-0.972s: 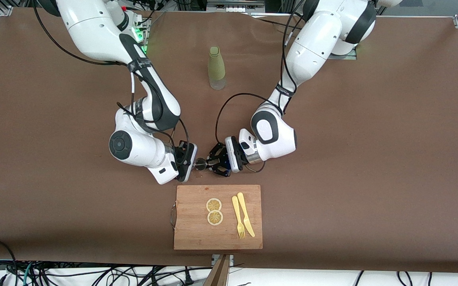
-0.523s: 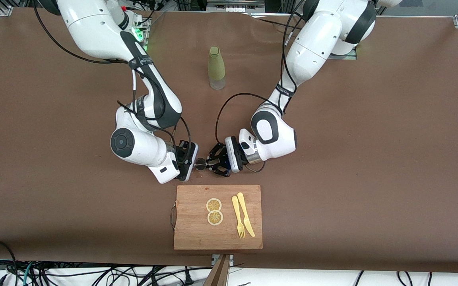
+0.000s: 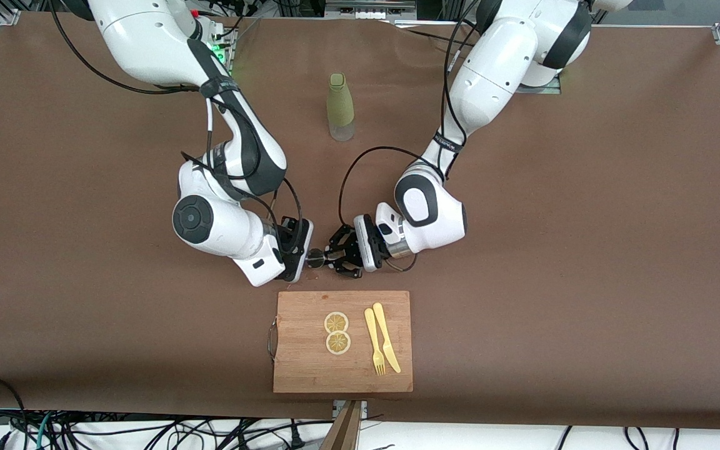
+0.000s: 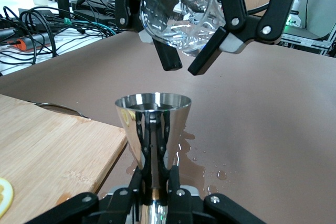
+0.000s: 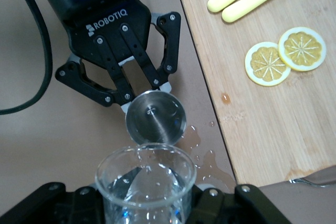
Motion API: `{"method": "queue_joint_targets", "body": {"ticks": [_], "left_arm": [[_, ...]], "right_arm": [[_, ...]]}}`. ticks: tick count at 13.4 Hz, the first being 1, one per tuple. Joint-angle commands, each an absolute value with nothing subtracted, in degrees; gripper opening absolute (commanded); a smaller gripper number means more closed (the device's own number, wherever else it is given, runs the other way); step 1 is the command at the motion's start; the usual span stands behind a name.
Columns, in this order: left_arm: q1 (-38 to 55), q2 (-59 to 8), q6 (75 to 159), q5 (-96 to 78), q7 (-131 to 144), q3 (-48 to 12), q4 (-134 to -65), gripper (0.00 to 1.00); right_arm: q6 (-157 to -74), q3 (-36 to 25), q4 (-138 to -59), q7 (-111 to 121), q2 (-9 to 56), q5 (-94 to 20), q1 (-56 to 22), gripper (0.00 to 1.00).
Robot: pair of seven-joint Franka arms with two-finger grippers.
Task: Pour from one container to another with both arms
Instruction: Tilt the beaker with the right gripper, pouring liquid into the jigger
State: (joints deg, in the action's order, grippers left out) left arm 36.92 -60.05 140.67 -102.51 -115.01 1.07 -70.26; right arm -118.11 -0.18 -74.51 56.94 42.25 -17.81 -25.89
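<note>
right arm (image 3: 210,219): elbow and wrist shifted slightly toward its base | right gripper (image 3: 307,256): eased up a little

My brown table (image 3: 585,250) carries a wooden cutting board (image 3: 304,362) near the front camera, a green bottle (image 3: 340,107) standing farther off, and spilled droplets (image 5: 202,148) beside the board.

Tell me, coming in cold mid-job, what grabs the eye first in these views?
The two grippers meeting just off the wooden cutting board's edge: the left gripper holds a steel jigger upright, and the right gripper tilts a clear glass beaker above it. Spilled droplets wet the brown table by the board. Two lemon slices, a yellow fork and knife lie on the board; a green bottle stands nearer the bases.
</note>
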Motion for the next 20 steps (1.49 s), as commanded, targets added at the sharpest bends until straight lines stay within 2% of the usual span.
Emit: {"method": "queue_joint_targets", "body": {"ticks": [1, 14, 20], "left_arm": [[37.88, -61.17, 140.80, -104.50, -114.96, 2.11, -68.12, 0.00], [37.88, -61.17, 140.71, -104.50, -115.14, 2.11, -68.20, 0.00], [37.88, -60.91, 140.71, -104.41, -114.79, 1.85, -68.03, 0.00]], "right_arm": [[-116.72, 0.09, -74.18, 55.29, 41.66, -16.00, -26.01, 0.24], [-116.72, 0.18, -73.39, 52.21, 42.10, -11.78, -26.81, 0.24], [-118.29, 0.26, -73.48, 53.61, 42.27, -15.01, -25.76, 0.24]]}}
